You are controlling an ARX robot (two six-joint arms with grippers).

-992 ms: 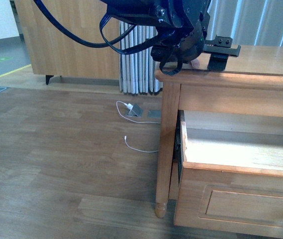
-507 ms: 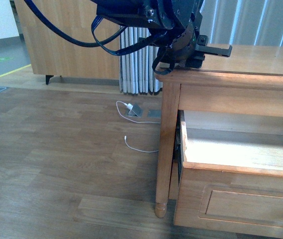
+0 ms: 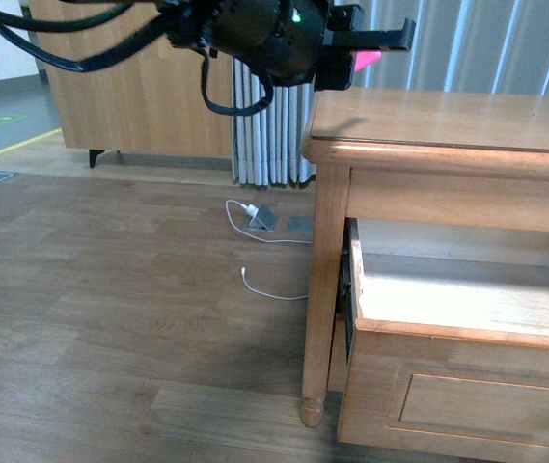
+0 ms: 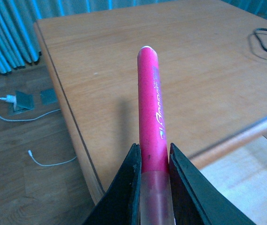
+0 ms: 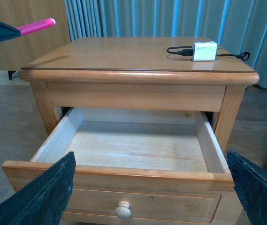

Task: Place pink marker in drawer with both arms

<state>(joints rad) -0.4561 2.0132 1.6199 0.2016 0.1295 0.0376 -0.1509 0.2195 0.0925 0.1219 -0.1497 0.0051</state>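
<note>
- On the wood-plank floor at the left, a thin white cable point(image 3: 272, 285) lies loose. It is well apart from the work.
- The black left arm's pincer point(image 4: 153, 161) is clamped on the short bright pink marker point(image 4: 151, 117). It grips the paler, translucent cap end, with one finger on each side.
- The marker's long axis runs in line with the fingers. The pink body projects straight out past the tips, away from the wrist.
- In the front view the marker point(image 3: 368, 59) points rightward toward the honey-coloured wooden desk point(image 3: 448, 116). It hangs in the air above the desk's left edge, clear of the top and roughly level, with the free tip slightly raised.
- The wide wooden drawer point(image 5: 124, 172) with its small round cream knob point(image 5: 122, 209) stands pulled out and bare inside. It lies below the marker, to the right of it and nearer the robot.
- The coming move looks like a carry rightward, toward the robot and down. With the marker lying level, it should fit lengthwise in the drawer's wide cavity.
- A white charger block with a black cord point(image 5: 203, 50) sits on the desk's far right.
- The right arm's pincer point(image 5: 150, 159) is spread wide and empty, facing the drawer front. It is well apart from the marker, so the left arm is plainly the nearer.
</note>
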